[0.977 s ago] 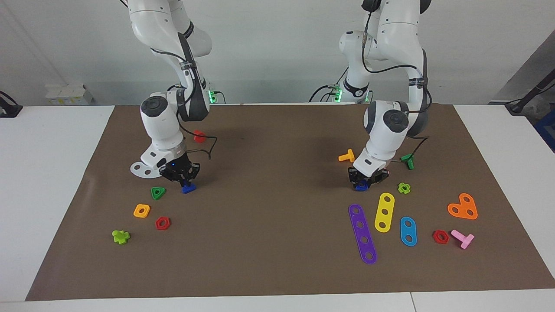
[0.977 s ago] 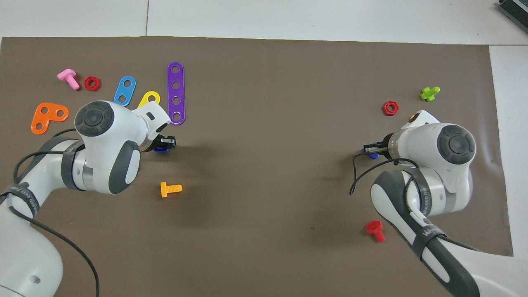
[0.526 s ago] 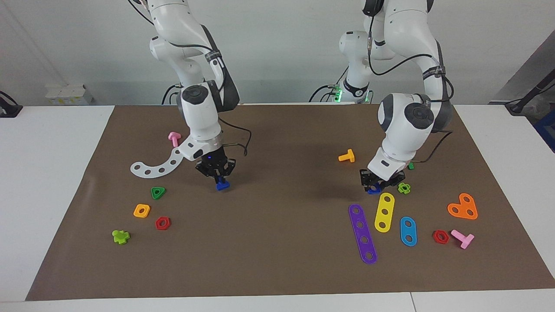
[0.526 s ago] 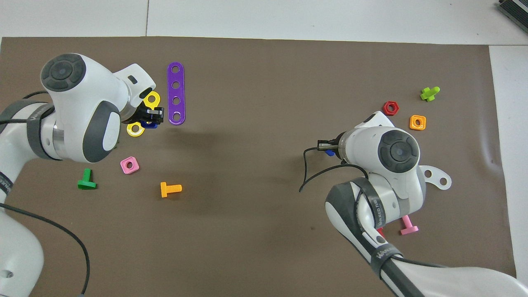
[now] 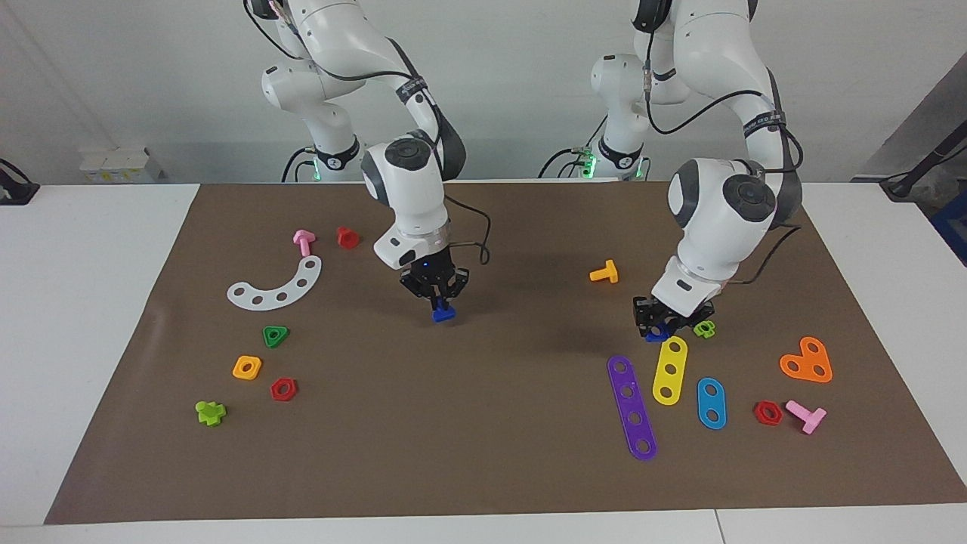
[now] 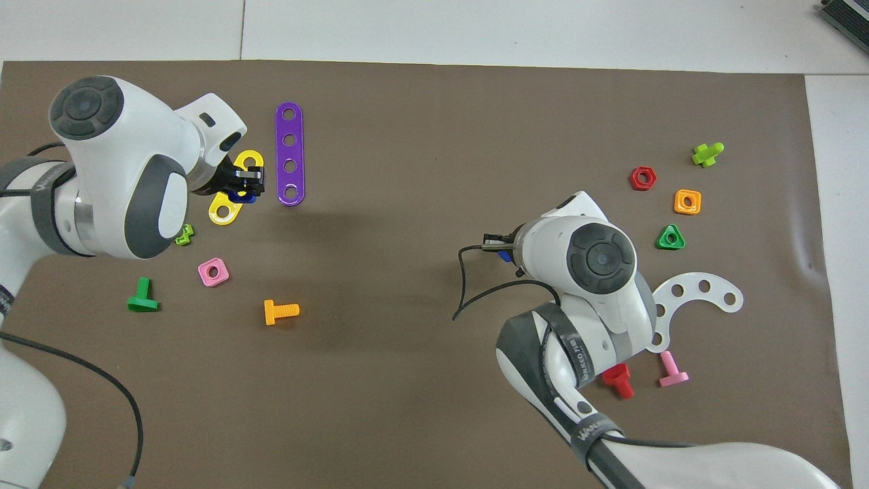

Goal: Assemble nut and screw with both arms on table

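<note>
Right gripper [image 5: 435, 299] up over bare mat near the middle of the table [image 5: 106, 317], fingers clamped on a dark-blue piece [image 5: 443, 314] hanging below the tips: by its flat head, the screw. Same piece barely peeking out in the overhead view [image 6: 504, 255], mostly hidden under the right arm's wrist. Nothing directly beneath it but brown mat.

Left gripper [image 5: 659, 323] up, toward the left arm's end of the table, closed on a second dark-blue piece, the nut [image 5: 656, 333]. Seen from above, nut [image 6: 242, 197] sitting over the yellow 3-hole strip [image 6: 225, 210], with the purple 4-hole strip [image 6: 289, 154] just beside. Clear of the strip, not touching it.

Crowded around that left gripper: lime-green cross piece [image 5: 704, 328] just beside the fingers, blue 2-hole strip [image 5: 711, 403] farther from the robots, orange bolt [image 5: 604, 272] nearer to them, pink square nut [image 6: 213, 272] and green bolt [image 6: 142, 298] not quite so near. Orange heart-shaped plate [image 5: 807, 360], red hex nut [image 5: 767, 412] and pink T-shaped bolt [image 5: 806, 415] well apart toward the table's end.

Toward the right arm's end: white curved strip [image 5: 275, 286], green triangular nut [image 5: 276, 335], orange-yellow square nut [image 5: 247, 367], another red hex nut [image 5: 283, 389], another lime-green cross piece [image 5: 210, 412]. Nearer the robots, small pink bolt [image 5: 303, 242] and red bolt [image 5: 347, 237]. All well apart from the held screw.
</note>
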You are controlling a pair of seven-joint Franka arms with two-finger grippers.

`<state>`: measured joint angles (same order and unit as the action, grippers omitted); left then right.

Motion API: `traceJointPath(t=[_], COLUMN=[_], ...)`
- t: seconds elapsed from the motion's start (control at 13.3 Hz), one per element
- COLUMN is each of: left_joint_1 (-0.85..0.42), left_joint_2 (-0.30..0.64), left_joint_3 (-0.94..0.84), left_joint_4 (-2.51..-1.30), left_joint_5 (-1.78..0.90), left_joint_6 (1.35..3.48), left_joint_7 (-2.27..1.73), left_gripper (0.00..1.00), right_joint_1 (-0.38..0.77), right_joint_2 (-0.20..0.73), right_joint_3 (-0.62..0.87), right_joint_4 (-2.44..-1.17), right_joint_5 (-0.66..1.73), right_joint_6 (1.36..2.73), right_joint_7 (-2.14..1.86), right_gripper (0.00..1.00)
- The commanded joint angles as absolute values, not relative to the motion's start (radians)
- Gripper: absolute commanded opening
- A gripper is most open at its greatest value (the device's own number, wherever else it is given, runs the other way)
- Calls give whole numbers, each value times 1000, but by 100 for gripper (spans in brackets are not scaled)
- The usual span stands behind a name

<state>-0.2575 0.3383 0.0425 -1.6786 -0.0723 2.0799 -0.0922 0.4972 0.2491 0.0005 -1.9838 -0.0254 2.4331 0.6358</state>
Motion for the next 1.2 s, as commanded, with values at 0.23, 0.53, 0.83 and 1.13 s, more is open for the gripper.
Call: traceJointPath(t=[0.23, 0.53, 0.83, 1.13], left_joint_1=[-336, -386, -445, -503], left_joint_2=[374, 374, 383, 406], left_joint_3=[49, 49, 51, 51], left_joint_4=[-1623, -1623, -1624, -1592], left_joint_5=[-106, -118, -182, -184], left_joint_6=[2060, 2078, 2151, 2183], left_joint_7=[-198, -270, -319, -423], left_gripper=[0, 0, 0, 0], right_joint_1=[549, 564, 565, 539], right_joint_2=[337, 344, 341, 275], right_joint_3=[-5, -5, -5, -12], right_joint_4=[-1902, -1919, -1919, -1917], right_joint_5=[-75, -94, -110, -109], right_joint_6=[2411, 2401, 2385, 2349], right_joint_7=[733, 733, 733, 729], right_gripper=[0, 0, 78, 91])
